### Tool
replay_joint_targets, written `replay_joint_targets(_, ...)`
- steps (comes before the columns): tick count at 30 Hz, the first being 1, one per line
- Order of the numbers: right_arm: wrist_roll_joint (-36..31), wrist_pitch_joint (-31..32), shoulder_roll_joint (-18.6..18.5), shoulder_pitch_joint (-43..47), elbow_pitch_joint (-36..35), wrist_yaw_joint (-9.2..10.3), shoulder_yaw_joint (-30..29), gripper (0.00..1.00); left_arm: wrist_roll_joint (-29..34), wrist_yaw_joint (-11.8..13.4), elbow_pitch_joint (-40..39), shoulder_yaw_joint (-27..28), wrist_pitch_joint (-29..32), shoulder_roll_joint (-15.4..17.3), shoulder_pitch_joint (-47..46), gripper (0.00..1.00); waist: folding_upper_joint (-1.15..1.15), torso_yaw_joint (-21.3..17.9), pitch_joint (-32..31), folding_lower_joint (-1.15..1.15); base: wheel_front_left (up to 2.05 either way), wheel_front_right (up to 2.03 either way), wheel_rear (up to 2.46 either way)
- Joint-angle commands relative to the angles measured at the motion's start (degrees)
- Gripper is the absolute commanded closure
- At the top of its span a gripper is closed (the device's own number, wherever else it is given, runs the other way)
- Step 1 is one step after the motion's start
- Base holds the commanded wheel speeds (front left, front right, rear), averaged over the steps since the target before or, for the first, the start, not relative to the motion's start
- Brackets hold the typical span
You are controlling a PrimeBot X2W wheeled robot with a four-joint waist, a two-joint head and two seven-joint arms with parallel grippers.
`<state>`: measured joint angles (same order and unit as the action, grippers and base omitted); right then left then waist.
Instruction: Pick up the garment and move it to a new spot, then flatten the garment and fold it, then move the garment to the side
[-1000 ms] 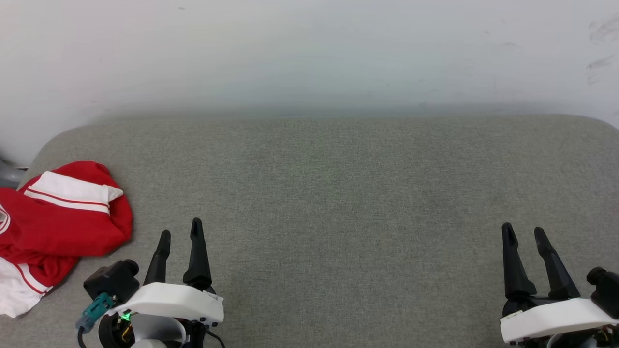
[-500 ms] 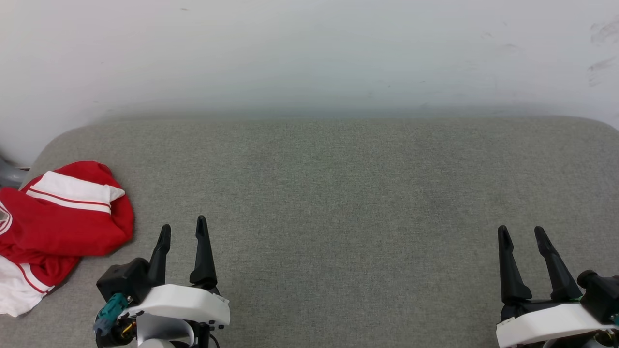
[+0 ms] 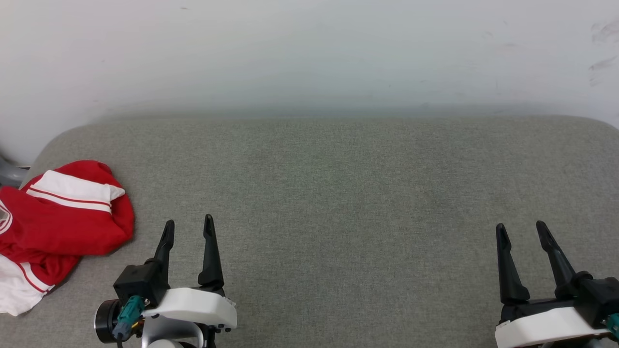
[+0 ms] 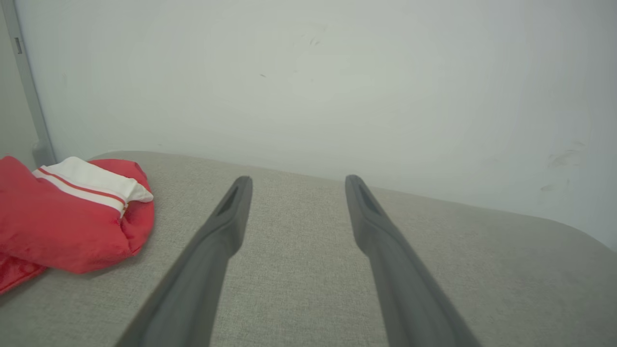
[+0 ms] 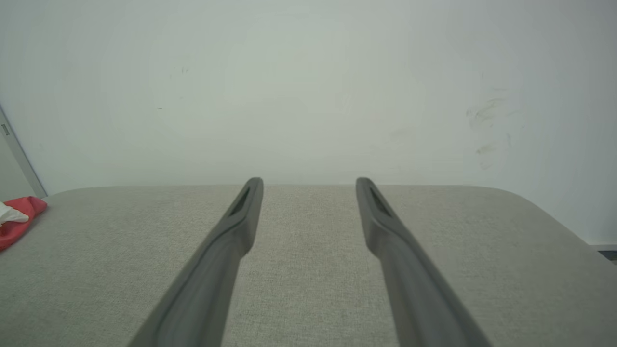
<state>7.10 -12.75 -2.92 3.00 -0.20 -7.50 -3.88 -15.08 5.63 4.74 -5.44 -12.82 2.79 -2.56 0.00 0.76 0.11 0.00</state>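
The garment (image 3: 53, 222) lies crumpled at the far left of the grey cushioned surface (image 3: 338, 193): red jersey cloth with a white, red-striped sleeve on top. It also appears as the garment (image 4: 67, 217) at the left of the left wrist view and as a red corner (image 5: 19, 214) at the left edge of the right wrist view. My left gripper (image 3: 188, 224) stands open at the lower left, a little right of the garment and apart from it. My right gripper (image 3: 520, 227) is open at the lower right. Both hold nothing.
A pale wall (image 3: 309, 53) rises right behind the surface's rounded back edge. A grey post (image 3: 7, 174) shows at the far left behind the garment. The wide middle of the grey surface lies bare between my grippers.
My left gripper has drifted a little to the right and its wrist has turned. My right gripper has shifted slightly. The garment has stayed put.
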Motion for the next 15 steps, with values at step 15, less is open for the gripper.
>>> replay_joint_targets(15, -4.2, -2.1, 0.1, 1.5, -2.5, 0.03, -0.2, 0.00, 5.3, -1.5, -1.0, -1.0, -1.9, 0.1, 1.0, 0.00, 0.00, 0.2, -0.1, 0.00, 0.00, 0.00, 0.00)
